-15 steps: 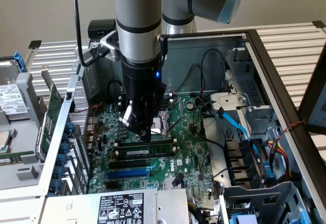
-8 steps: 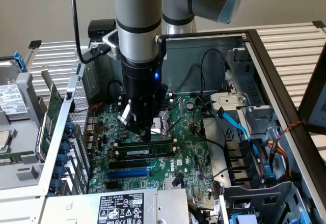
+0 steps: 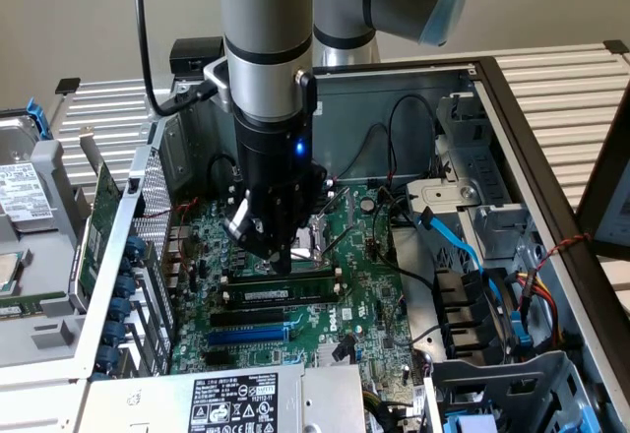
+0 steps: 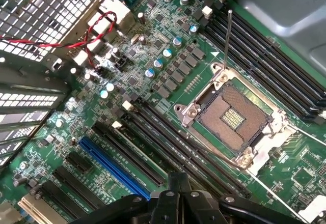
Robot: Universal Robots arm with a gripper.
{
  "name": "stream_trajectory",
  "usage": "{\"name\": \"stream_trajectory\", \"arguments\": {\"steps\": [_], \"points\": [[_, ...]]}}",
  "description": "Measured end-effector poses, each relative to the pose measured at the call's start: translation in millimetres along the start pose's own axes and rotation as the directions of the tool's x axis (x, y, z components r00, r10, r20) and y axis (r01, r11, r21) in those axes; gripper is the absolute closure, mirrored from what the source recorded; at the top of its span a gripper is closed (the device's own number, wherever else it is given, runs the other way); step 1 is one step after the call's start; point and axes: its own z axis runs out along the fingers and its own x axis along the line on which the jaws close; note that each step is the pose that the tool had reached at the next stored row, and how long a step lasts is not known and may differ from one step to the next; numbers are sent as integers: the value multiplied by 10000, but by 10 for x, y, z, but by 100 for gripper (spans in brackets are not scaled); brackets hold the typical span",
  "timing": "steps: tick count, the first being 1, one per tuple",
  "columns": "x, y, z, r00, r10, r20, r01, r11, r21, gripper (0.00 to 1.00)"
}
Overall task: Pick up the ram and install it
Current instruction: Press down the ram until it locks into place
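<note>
Jaws (image 3: 283,262): you have them clenched, tips low over the motherboard (image 3: 364,285) inside the open case (image 3: 512,138).
Ram (image 3: 285,280): the green stick lies along a memory slot directly under the tips; you cannot tell whether they touch it or whether it is fully seated.
CPU socket (image 4: 237,117): open, just beyond the jaws.
Blue slot (image 4: 114,168): beside the jaws, parallel to the black slots (image 4: 168,142).
</note>
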Motion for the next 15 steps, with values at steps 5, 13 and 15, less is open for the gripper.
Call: {"name": "stream_trajectory", "arguments": {"steps": [5,13,15], "points": [[0,0,-1,9982,606,3,-606,9982,-15,89],[0,0,-2,9874,1582,7,-1582,9874,-41,89],[0,0,-2,9832,1826,8,-1826,9832,-48,89]]}}
